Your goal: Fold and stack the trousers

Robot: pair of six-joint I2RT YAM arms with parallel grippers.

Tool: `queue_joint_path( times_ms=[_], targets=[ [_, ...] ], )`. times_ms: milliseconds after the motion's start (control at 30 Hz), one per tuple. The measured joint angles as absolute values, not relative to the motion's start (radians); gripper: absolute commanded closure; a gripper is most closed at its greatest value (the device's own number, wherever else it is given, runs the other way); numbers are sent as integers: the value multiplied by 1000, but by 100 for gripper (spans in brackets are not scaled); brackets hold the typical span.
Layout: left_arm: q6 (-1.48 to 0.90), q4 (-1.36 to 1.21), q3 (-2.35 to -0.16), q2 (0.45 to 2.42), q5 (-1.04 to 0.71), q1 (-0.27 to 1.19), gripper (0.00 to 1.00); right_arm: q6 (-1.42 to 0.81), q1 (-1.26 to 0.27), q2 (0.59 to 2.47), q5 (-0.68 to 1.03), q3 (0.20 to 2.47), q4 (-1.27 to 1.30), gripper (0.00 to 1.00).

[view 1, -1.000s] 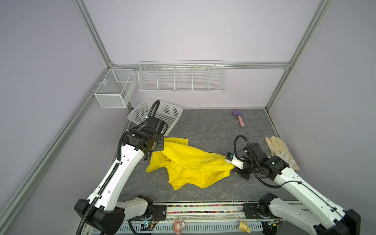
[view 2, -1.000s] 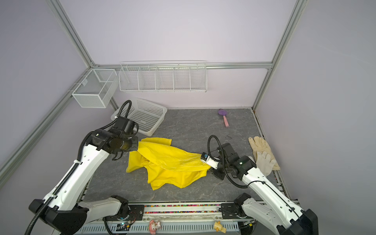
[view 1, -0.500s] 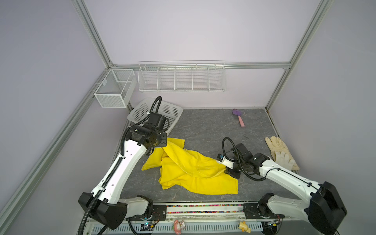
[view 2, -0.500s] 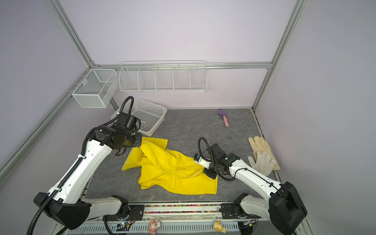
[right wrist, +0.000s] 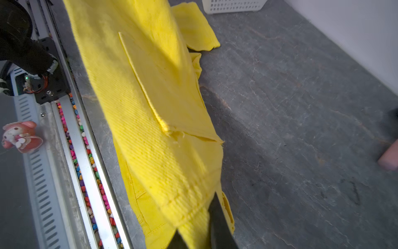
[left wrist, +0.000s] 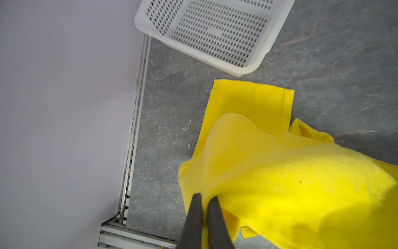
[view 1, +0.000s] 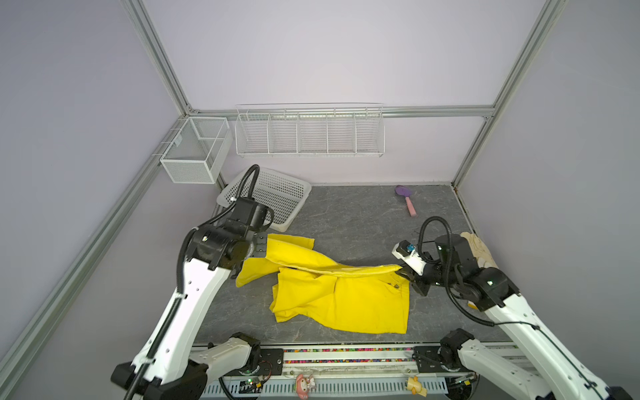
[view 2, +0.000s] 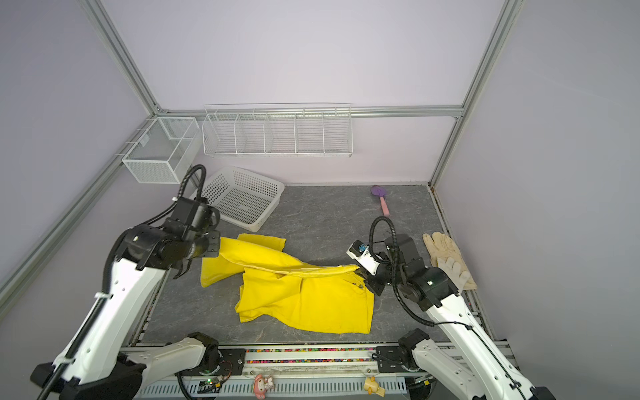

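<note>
The yellow trousers [view 1: 339, 298] [view 2: 304, 301] lie crumpled on the grey tabletop in both top views. One edge is lifted and stretched as a ridge between my two grippers. My left gripper [view 1: 259, 247] [view 2: 215, 247] is shut on the trousers' left end. In the left wrist view its fingertips [left wrist: 197, 197] pinch the yellow cloth [left wrist: 280, 172]. My right gripper [view 1: 403, 273] [view 2: 360, 274] is shut on the right end near the waistband. The right wrist view shows cloth [right wrist: 150, 107] clamped between the jaws of that gripper [right wrist: 198, 217].
A white perforated basket [view 1: 277, 197] stands at the back left, close to the left arm. Cream work gloves [view 1: 479, 249] lie behind the right arm by the right wall. A purple and pink scoop [view 1: 405, 201] lies at the back. Wire racks [view 1: 308, 131] hang on the walls.
Both grippers came closer together half a second ago and have since drawn apart, pulling a cloth edge into a raised ridge. The right jaws have closed on the trousers.
</note>
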State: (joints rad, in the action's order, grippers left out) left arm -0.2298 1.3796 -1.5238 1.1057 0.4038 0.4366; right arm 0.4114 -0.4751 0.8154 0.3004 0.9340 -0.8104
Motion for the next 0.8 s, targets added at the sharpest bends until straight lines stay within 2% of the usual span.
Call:
queue_joint_path(
  times_ms=[100,200,433,633,800],
  targets=[
    [-185,1371,-1545,1018,395,437,100,426,-451,775,268,995,-851,94],
    [-140,1341,-1554,1029,355,434,100,448,-366,775,235,1008,-859,93],
    [-90,1063,-1473,1378,176,433,100,463,-149,962,148,995,-811,93],
    [-72,957,-1497,1674,125,441,100,452,-68,1172,37,1008,-722,93],
    [-70,915,-1538,1808,121,485,100,429,-33,1322,-32,1065,-686,92]
  ],
)
